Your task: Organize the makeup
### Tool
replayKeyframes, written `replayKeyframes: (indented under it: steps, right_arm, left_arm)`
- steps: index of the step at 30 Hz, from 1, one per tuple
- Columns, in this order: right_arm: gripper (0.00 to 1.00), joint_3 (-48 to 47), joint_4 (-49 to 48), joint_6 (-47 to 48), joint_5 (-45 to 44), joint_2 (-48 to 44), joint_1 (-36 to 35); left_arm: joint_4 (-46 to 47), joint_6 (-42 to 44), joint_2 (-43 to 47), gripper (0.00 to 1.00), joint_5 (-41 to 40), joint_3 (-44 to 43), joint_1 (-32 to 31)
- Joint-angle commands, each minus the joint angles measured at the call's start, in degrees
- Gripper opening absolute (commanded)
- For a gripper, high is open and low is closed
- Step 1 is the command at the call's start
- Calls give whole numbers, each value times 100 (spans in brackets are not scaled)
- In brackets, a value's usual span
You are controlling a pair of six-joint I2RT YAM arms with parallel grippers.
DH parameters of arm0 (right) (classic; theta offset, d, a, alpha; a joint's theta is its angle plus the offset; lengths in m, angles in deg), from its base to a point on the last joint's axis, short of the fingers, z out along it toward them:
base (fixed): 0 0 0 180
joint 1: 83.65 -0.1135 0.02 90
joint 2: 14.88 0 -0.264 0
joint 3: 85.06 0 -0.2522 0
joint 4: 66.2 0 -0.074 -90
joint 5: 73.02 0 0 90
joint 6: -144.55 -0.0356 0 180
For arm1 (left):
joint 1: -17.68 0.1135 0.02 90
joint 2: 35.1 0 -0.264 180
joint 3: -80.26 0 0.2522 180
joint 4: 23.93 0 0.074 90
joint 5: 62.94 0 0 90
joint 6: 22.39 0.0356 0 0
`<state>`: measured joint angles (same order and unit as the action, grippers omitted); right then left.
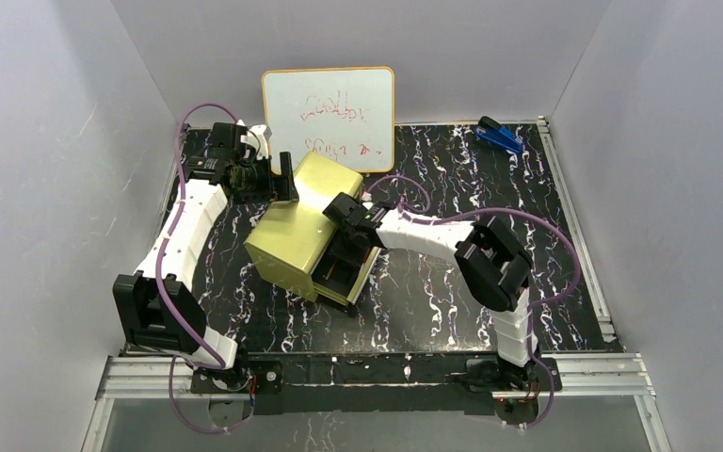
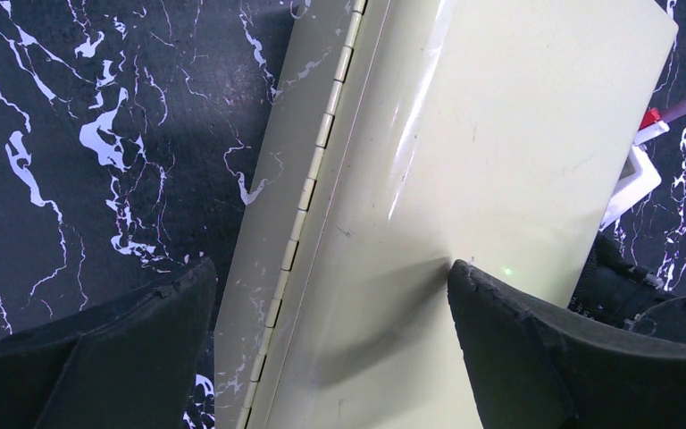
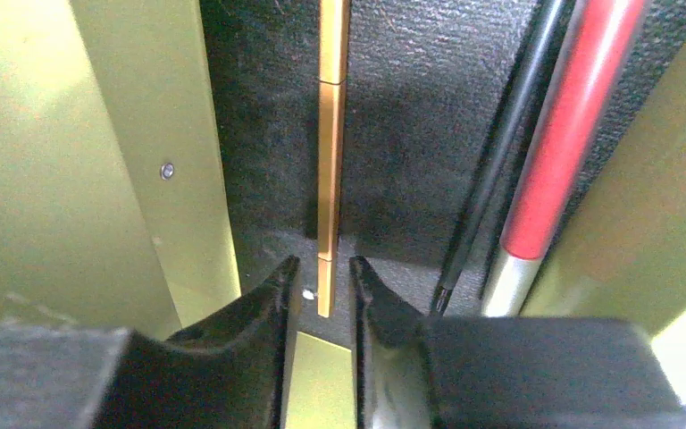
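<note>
Right gripper point(image 3: 322, 264): almost closed. The near end of the gold stick point(image 3: 326, 179) sits between its tips, and a sliver of black liner point(image 3: 411, 134) shows on each side, so it seems to grip nothing.
Gold stick: runs straight ahead from those tips, lying on the liner inside the case point(image 1: 287, 245).
Why so narrow: probably because a thin stick in a slot walled on both sides leaves little room to spread.
Black stick point(image 3: 500, 152), red stick point(image 3: 572, 116): ahead and right of the tips, side by side along the right wall.
Left gripper point(image 2: 329, 277): wide open, holding nothing. The lid point(image 2: 464, 161) lies under and ahead of it, and the hinge point(image 2: 308, 192) sits nearer the left finger.
Why there: likely steadying the case so the other arm can reach in. Whether it touches the lid cannot be seen.
Hidden: the far ends of all three sticks are cut off. In the top view the right arm covers the inside of the case. No other makeup shows.
</note>
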<state>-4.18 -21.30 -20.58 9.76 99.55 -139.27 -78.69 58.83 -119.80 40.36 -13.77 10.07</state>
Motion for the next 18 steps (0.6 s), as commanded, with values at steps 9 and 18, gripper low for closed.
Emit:
replayKeyframes:
  steps: [9, 18]
  right_arm:
    - [38, -357, 565, 220, -180, -893, -2]
    - [39, -78, 1434, 1439, -641, -2083, 0]
  left_arm:
    - [-471, 195, 31, 98, -337, 196, 32]
    - [-462, 198, 9, 98, -355, 214, 32]
